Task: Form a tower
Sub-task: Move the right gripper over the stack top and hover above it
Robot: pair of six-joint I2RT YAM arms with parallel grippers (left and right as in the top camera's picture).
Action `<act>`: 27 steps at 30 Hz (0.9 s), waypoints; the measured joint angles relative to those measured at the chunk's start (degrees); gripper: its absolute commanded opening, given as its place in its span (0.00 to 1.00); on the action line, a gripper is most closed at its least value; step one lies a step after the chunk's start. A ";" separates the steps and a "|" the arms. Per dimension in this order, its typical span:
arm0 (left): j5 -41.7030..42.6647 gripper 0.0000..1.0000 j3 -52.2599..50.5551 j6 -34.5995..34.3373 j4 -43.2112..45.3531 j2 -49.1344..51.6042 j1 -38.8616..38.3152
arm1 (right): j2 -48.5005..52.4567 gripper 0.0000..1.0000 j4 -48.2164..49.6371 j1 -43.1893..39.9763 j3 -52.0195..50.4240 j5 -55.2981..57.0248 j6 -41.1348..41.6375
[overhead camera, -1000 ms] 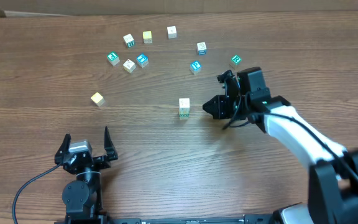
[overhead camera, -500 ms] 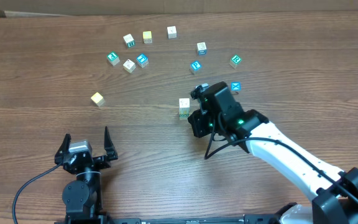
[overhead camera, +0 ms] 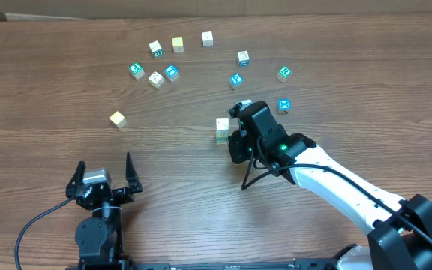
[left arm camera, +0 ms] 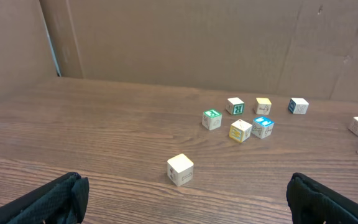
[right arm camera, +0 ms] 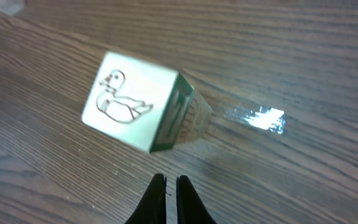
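The tower (overhead camera: 222, 129) stands near the middle of the bench, one cube wide. Its pale top face carries a duck outline and one side face is printed green. My right pincer (right arm camera: 166, 190) sits just beside it on the right-edge side, fingers pressed together on nothing, with a strip of bare bench between the tips and the stack. A blue cube (overhead camera: 283, 105) lies further toward the right edge. A scatter of loose cubes (overhead camera: 171, 72) lies toward the far edge, and a plain cube (overhead camera: 117, 118) sits alone toward the left edge. My left pincer (overhead camera: 103, 166) is spread wide and empty by the near edge, well apart from everything.
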 measured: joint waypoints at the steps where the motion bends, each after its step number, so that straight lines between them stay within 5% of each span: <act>1: 0.00 1.00 0.00 0.00 0.00 0.00 0.00 | 0.00 0.04 0.44 0.00 0.00 0.00 0.07; 27: 0.00 1.00 0.00 0.00 0.00 0.00 0.00 | 1.49 0.04 3.85 0.00 0.00 0.39 0.55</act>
